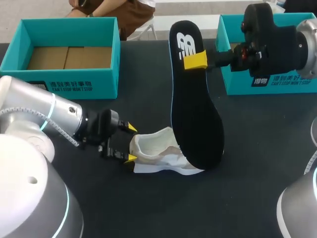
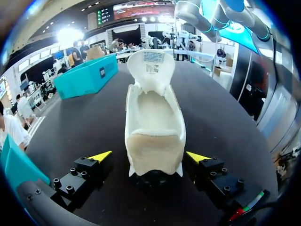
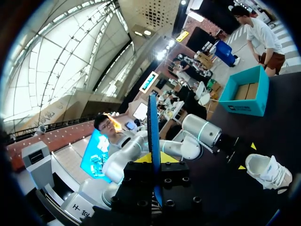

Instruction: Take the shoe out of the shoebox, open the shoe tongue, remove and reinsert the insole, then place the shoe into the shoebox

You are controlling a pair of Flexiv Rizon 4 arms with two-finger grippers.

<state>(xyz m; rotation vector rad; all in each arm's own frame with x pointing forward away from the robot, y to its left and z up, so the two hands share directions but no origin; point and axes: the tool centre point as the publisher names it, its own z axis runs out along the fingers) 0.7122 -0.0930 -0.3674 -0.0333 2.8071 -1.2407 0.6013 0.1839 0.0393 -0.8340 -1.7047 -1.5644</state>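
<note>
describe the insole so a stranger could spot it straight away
On the black table, in front of two teal shoeboxes, lies a white shoe. Over its toe end the right gripper holds the insole: the only long, flat, black piece, standing on end with a white logo.

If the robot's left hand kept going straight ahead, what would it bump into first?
The white shoe. Its heel sits right between the left hand's open fingers, so going straight on, the hand would most likely press into that heel first. Nothing else looks to be in the way.
</note>
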